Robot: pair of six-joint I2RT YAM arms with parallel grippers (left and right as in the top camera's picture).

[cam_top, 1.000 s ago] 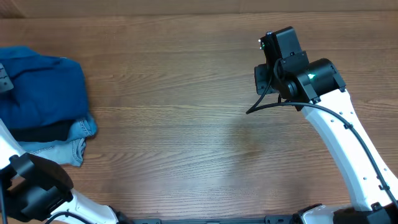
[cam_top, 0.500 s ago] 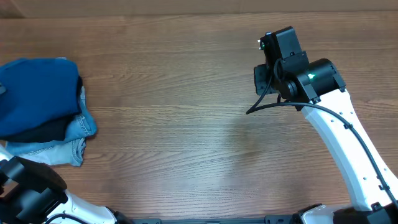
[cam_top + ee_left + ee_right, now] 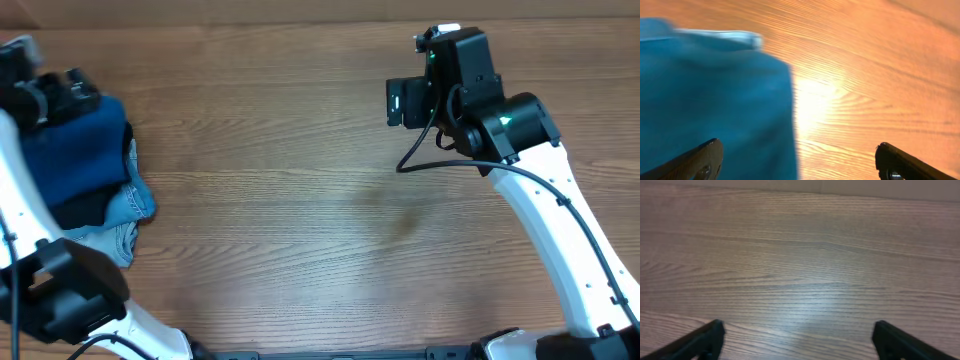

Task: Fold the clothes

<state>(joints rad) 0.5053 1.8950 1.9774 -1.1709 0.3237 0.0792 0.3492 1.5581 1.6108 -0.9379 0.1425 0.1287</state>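
The teal-blue garment [image 3: 85,150] lies folded at the left edge of the tabletop [image 3: 300,230], on top of a black garment [image 3: 80,208] and light blue jeans [image 3: 128,205]. The left fingers [image 3: 700,160] stand wide open over the garment's far edge, holding nothing. The right fingers [image 3: 700,342] are also spread wide and empty, over wood toward the far right of the tabletop, well apart from the pile.

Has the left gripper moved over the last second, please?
Yes. The left gripper has shifted toward the table's far edge and now sits over the blue garment's far end.
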